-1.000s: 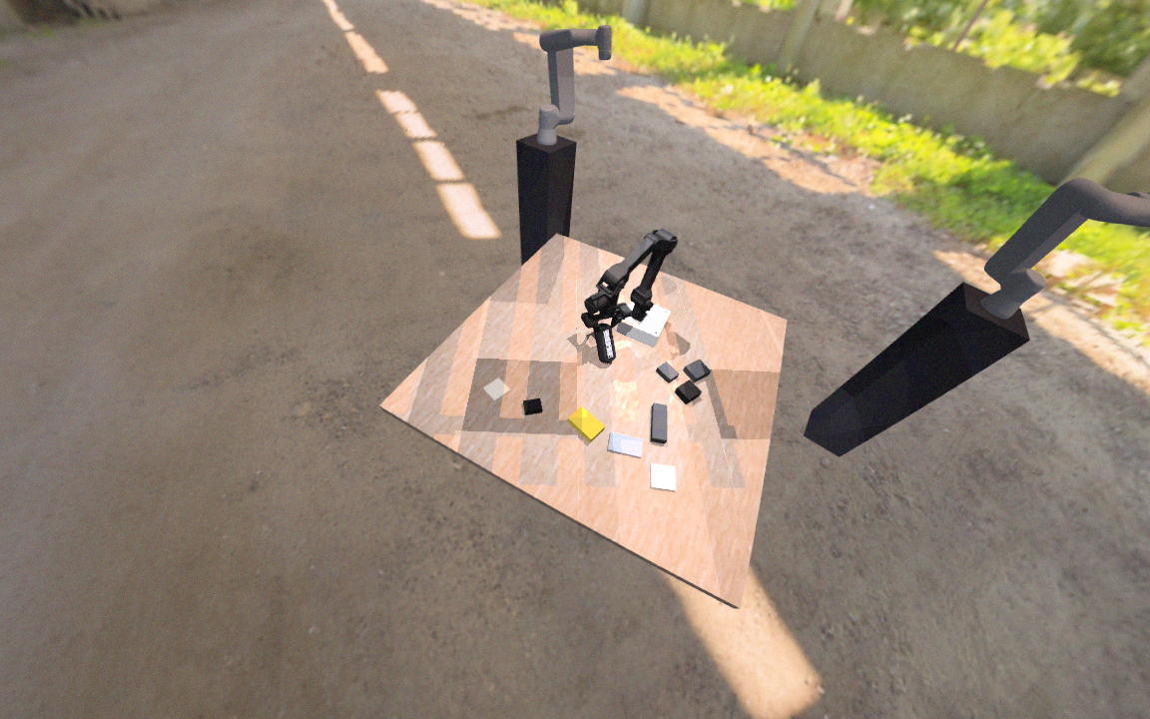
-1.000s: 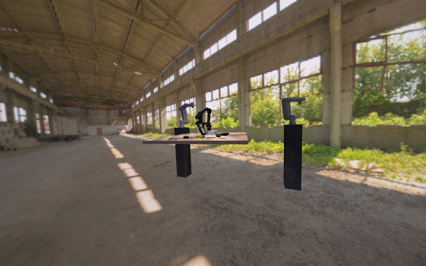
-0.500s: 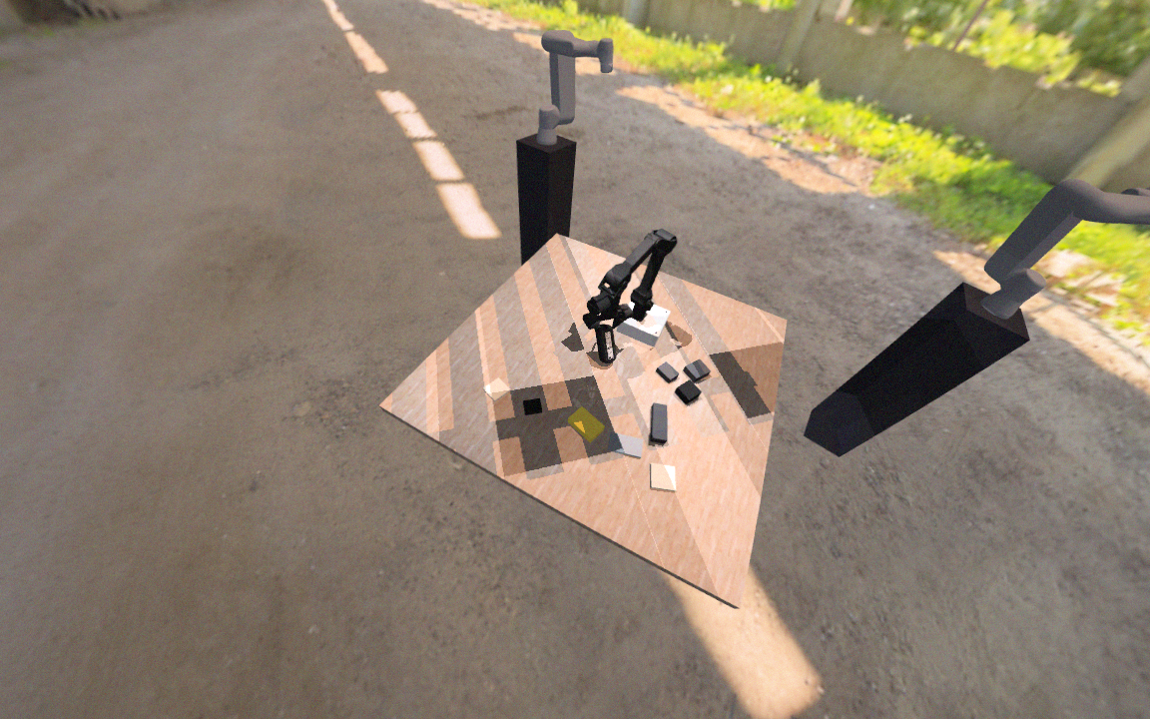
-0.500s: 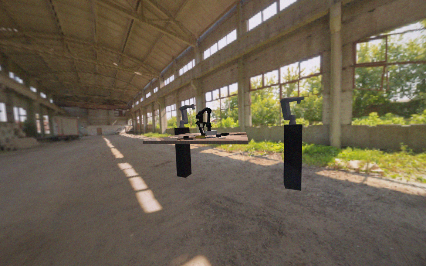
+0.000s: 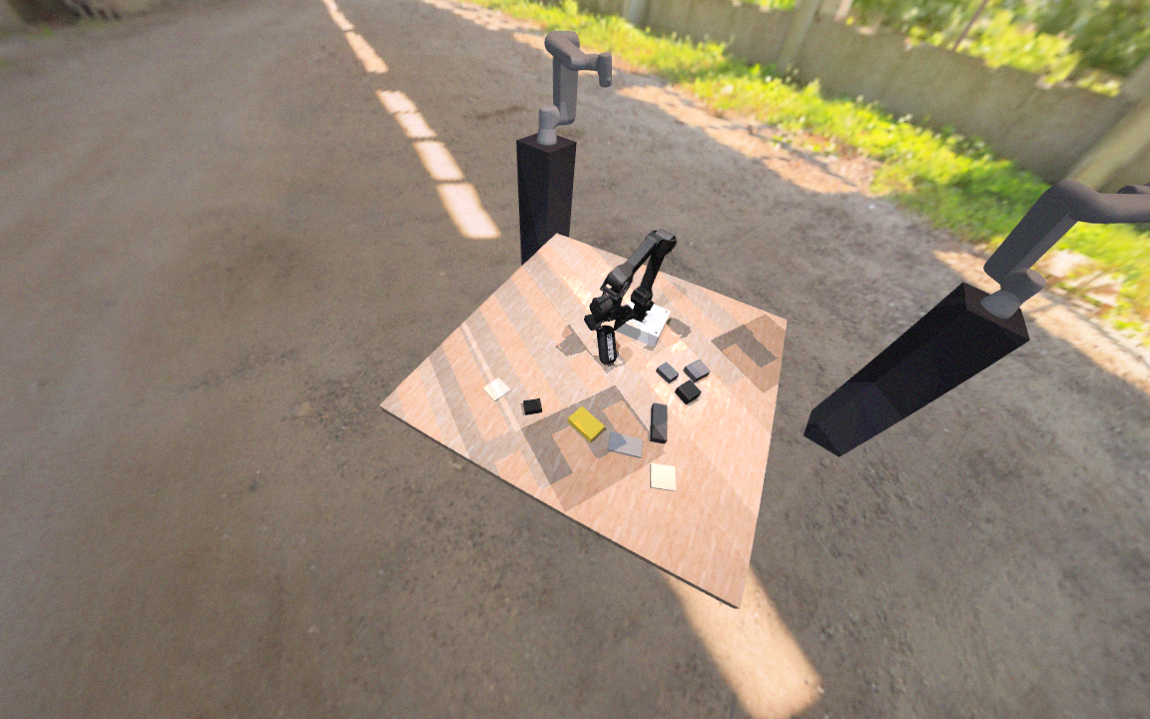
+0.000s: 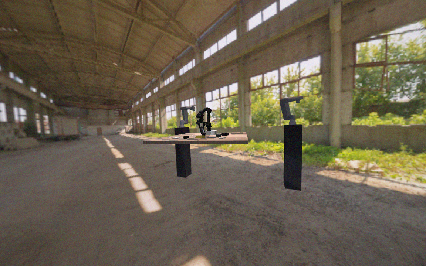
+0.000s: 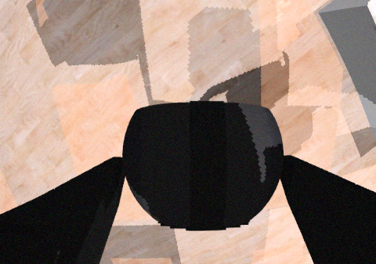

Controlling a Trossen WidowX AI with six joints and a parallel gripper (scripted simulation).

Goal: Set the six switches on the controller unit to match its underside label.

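Top view: Pale wood-grain bench (image 5: 713, 536) (image 6: 194, 142) (image 7: 94, 123), patched with angular shadow. Black arm (image 5: 617, 279) (image 6: 209, 113) on a pale boxy base (image 5: 661, 317) (image 6: 212, 132). Its gripper (image 5: 602, 327) (image 6: 202, 124) (image 7: 203, 166) has a dark controller unit (image 5: 608, 347) (image 6: 203, 130) (image 7: 207, 170) clamped in it, near the base; pale print on the unit's visible face, too small to read. Three small dark blocks (image 5: 687, 391) grouped to one side. A long dark block (image 5: 658, 422), rounded at its edges, lies beside a thin blue-grey plate (image 5: 625, 444). Also a yellow rectangular block (image 5: 586, 423) (image 6: 200, 136), a small black block (image 5: 532, 405) (image 6: 185, 137) and two flat cream squares (image 5: 662, 476).

Exterior view: Unit hangs steeply tilted from the gripper, behind the yellow block; contact with the bench cannot be told. Two matte black pedestals (image 6: 293, 155) (image 5: 545, 192) carry smooth grey arms (image 6: 285, 109) (image 5: 566, 85).

Wrist view: Fingers spread fairly wide, one against each side of the unit. Its facing surface is black, bulging at the sides, with a darker central band. Switches and numbered squares cannot be made out.
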